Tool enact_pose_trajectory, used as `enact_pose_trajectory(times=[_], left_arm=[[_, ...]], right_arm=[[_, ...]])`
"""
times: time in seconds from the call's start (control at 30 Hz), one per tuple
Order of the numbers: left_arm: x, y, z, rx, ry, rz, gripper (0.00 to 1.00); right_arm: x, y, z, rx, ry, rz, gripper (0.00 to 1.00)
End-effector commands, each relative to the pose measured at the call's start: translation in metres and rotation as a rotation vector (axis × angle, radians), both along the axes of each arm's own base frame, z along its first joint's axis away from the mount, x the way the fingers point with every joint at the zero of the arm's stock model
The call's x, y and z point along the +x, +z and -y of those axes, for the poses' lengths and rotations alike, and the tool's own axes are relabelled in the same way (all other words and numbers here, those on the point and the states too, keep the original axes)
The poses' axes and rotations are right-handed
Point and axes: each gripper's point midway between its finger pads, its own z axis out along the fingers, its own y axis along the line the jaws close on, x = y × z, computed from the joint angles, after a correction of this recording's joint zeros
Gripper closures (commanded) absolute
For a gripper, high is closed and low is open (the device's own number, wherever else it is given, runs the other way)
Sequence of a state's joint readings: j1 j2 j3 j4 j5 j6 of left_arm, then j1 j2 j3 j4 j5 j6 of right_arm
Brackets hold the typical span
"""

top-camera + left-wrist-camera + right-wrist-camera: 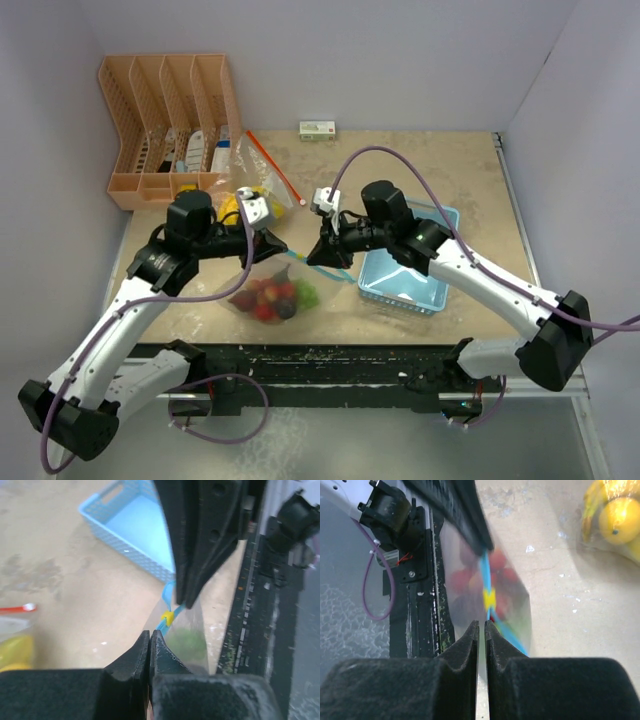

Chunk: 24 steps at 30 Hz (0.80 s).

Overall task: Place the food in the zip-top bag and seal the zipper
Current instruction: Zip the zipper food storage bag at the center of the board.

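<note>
Food lies inside the zip-top bag just below left claw and right claw, both seemingly pinching its rim.

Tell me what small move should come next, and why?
Probably the right gripper should release, then take the yellow slider and draw it along the blue zipper. It and the left gripper both pinch the bag at its top edge; the slider sits between them, and the food is inside.
</note>
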<state>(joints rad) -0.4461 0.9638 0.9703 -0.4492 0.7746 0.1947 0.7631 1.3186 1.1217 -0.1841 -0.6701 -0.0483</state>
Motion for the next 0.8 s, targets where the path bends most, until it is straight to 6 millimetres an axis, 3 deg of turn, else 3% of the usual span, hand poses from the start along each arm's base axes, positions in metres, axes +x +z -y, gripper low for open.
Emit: enact_pose_trajectory(times=[0.0,0.2,0.3,0.37,0.5,0.63,0.77], left_arm=[[0.025,0.043,-0.027,-0.029,0.203,0.165,1.00],[0.032,0.050,-0.037,-0.031,0.283,0.195,1.00],[0.026,0.055,-0.033,-0.052,0.243,0.204,1.00],[0.019,0.058,-0.026,-0.074,0.188,0.200,1.00],[0.011,0.056,-0.021,-0.086,0.136,0.191,1.00],[0.004,0.060,-0.018,-0.105,0.105,0.193,1.00],[-0.003,0.062,-0.016,-0.116,0.067,0.190,1.00]], right_arm=[[0.005,0.006,0.009,-0.005,-0.064,0.019,0.91],[0.012,-0.014,0.015,-0.072,-0.119,-0.008,0.91],[0.012,-0.018,0.015,-0.078,-0.117,-0.015,0.90],[0.013,-0.008,0.014,-0.055,-0.112,0.015,0.85],[0.025,0.038,0.007,0.076,-0.136,0.155,0.51],[0.036,0.072,-0.002,0.165,-0.122,0.286,0.48],[0.023,0.074,-0.021,0.192,0.057,0.291,0.49]])
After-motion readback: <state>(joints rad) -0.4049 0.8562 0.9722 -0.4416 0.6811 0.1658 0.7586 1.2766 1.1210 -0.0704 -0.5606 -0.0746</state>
